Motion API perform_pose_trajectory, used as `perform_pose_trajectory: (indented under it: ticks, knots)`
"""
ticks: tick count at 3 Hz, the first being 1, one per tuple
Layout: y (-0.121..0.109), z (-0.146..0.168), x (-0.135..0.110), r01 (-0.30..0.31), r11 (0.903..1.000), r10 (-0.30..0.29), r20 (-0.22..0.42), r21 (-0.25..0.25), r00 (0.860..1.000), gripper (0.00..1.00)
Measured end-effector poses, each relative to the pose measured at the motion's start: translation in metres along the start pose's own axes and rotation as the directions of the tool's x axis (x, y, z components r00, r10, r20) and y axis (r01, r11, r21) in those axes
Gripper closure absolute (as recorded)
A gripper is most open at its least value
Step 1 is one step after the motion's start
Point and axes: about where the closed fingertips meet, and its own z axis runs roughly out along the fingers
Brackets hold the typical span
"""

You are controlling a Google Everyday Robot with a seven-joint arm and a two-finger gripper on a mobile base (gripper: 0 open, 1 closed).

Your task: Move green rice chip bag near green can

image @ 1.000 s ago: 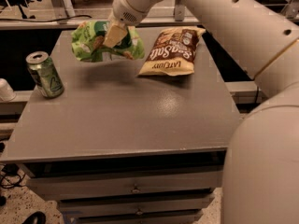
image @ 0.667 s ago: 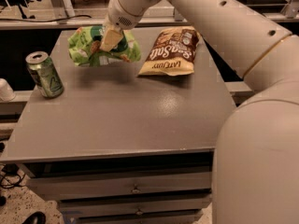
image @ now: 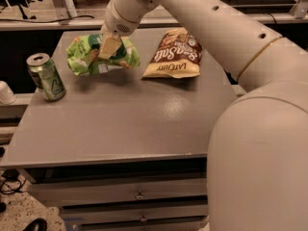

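The green rice chip bag (image: 91,56) is crinkled, lime green, and held lifted a little above the back left of the grey table (image: 125,119); its shadow lies below it. My gripper (image: 109,46) is shut on the bag's middle, with one pale finger (image: 109,47) showing in front of it. The green can (image: 46,76) stands upright at the table's left edge, just left of and slightly nearer than the bag, a small gap apart.
A brown-and-yellow chip bag (image: 174,53) lies flat at the back right of the table. My arm (image: 231,57) sweeps across the right side of the view. Drawers (image: 139,196) sit under the tabletop. A white cup (image: 6,92) is off the table's left.
My gripper has carried the green bag a little to the left and nearer, toward the can. The can and the brown bag have not moved.
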Motion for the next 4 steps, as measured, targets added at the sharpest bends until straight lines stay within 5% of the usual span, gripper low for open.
perform_pose_trajectory:
  ticks: [2,4]
  knots:
    - [0.018,0.022,-0.011,0.039,0.9975,-0.038,0.016,-0.059,0.999,1.00]
    - [0.028,0.034,-0.014,0.040,0.9960,-0.040,0.004,-0.080,0.999,0.60]
